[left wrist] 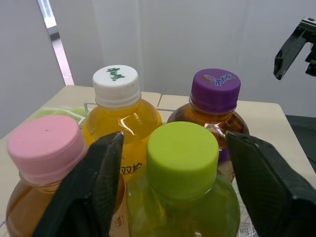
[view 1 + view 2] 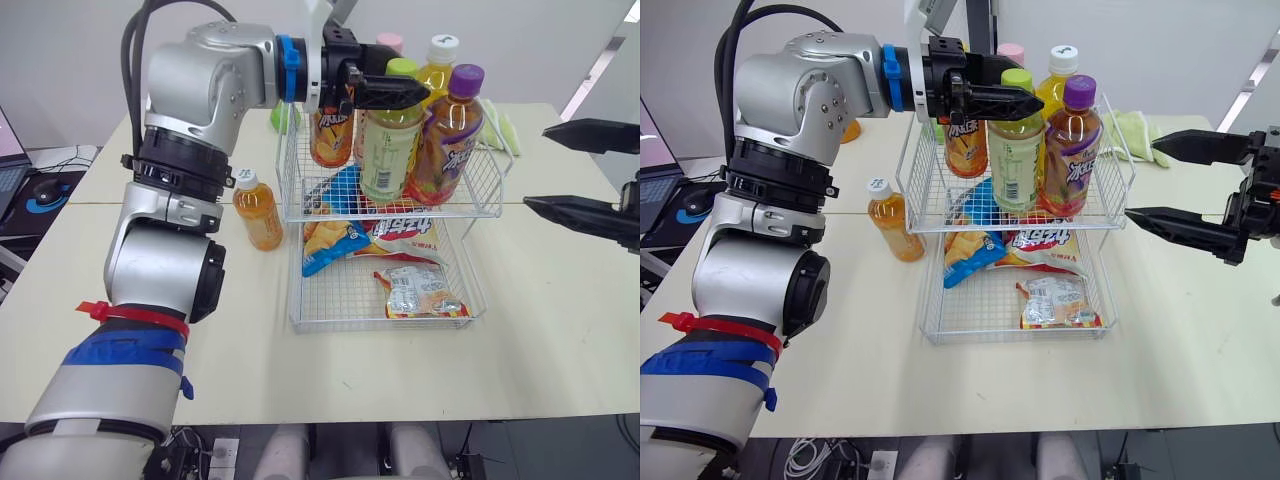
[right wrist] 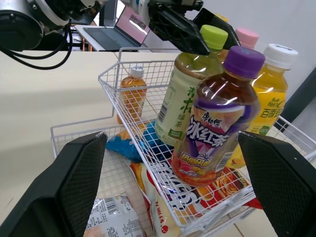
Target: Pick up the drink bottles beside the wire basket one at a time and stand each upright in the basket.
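Just clear of it on both sides, the left gripper's point(image 2: 400, 93) spread fingers flank the lime cap of the green tea bottle point(image 2: 388, 150), which stands in the wire basket's point(image 2: 480, 213) upper tier with four other upright bottles point(image 2: 447, 150), above snack packets point(image 2: 420, 290) in the lower tier, while a small orange drink bottle point(image 2: 258, 210) stands on the table just beside the basket and the right gripper point(image 2: 536, 166) hangs wide open and empty.

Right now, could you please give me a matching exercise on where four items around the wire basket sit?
1. green-capped plastic bottle
2. purple-capped plastic bottle
3. small white-capped orange bottle
4. orange foil snack packet

A. lying in the lower tier
B. standing on the table beside the basket
C. cap between the left gripper's open fingers
D. upper tier, nearest the right gripper

Pairs: 1-C, 2-D, 3-B, 4-A
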Controlling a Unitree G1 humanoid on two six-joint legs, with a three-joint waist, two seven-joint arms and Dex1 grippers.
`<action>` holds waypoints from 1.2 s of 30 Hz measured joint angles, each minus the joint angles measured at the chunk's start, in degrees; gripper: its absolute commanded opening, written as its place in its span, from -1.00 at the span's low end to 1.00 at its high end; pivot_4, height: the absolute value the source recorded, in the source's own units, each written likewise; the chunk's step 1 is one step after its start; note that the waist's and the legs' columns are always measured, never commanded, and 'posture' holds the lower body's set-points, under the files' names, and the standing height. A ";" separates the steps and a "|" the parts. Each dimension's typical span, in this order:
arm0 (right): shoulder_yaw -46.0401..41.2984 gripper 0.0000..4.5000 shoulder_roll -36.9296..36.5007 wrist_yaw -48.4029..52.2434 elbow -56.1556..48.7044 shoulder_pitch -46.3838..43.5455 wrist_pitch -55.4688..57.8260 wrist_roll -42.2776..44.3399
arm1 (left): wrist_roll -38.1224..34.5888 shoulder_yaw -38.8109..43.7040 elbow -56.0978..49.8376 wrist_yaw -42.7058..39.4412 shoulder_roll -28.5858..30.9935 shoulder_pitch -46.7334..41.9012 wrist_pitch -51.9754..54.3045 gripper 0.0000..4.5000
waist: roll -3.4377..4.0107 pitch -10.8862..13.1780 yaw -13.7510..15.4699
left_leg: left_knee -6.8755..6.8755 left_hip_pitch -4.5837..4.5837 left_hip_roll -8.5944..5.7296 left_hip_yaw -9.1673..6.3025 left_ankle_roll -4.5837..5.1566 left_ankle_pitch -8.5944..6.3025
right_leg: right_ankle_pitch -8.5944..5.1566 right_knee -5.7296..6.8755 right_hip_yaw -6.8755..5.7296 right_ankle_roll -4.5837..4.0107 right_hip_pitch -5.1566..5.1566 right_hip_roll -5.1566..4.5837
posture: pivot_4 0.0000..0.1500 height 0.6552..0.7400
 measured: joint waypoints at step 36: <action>14.44 1.00 4.74 -0.92 -1.97 -9.63 -2.06 -0.11 | -4.73 39.41 -36.07 15.72 29.23 55.36 1.80 0.99 | 0.04 -0.04 0.14 | -0.07 0.50 0.04 -0.06 0.00 -0.01 | -0.06 0.34 0.15 -0.12 0.11 -0.19 | 1.00 1.00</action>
